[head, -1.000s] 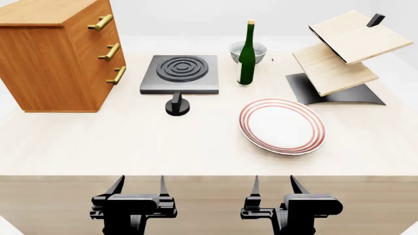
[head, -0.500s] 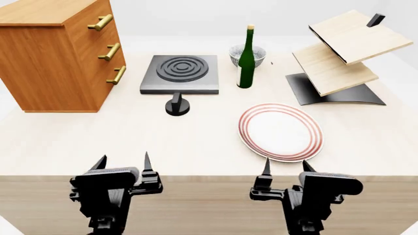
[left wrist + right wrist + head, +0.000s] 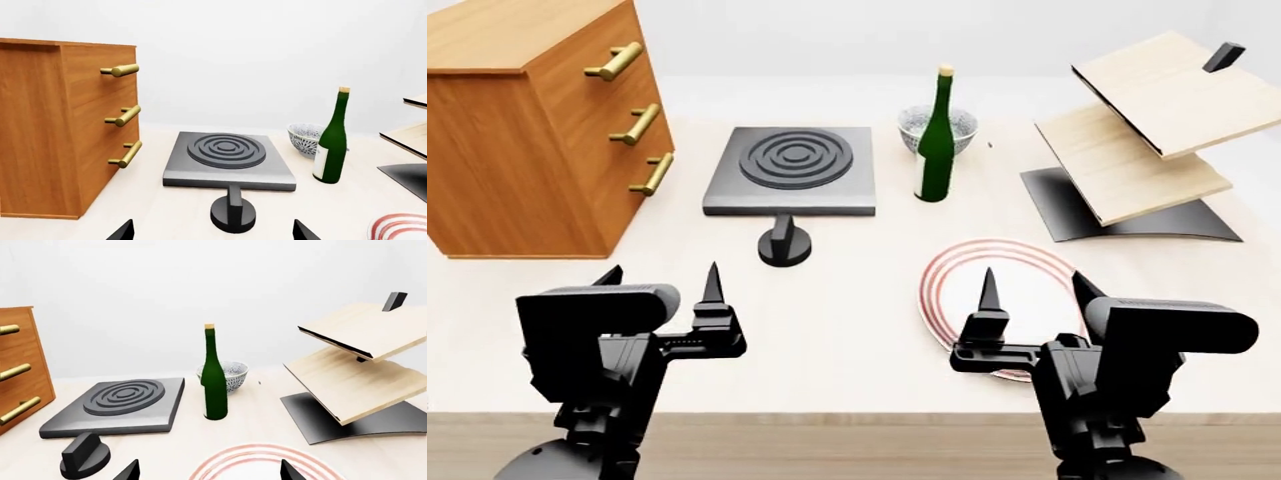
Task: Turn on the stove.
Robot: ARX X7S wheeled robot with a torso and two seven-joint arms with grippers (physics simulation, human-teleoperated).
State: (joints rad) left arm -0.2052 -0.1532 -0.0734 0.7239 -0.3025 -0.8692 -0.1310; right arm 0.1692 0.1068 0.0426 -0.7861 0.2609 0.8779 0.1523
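The stove (image 3: 789, 167) is sitting toward the far side of the table (image 3: 827, 320), left of centre, with its burner rings dark and its knob (image 3: 785, 243) standing just in front of its near edge, untouched. You are bringing both arms up and forward: a second ago the grippers were hanging below the table's front edge, and now they are hovering over the near part of the top. The left gripper (image 3: 662, 283) is lining up almost straight behind the knob, though still well short of it; the right gripper (image 3: 1030, 288) is hovering over the plate (image 3: 950, 275). Both are spread open and holding nothing. That looks like the approach only, so the turning is still all ahead of you.

The left wrist view is showing you the knob (image 3: 233, 214) square on, its ridge upright between your fingertips, which the head view flattens. The right wrist view is catching the bowl (image 3: 225, 374) behind the bottle (image 3: 214, 376), where the head view is half hiding it. Only the head view is showing both grippers whole.
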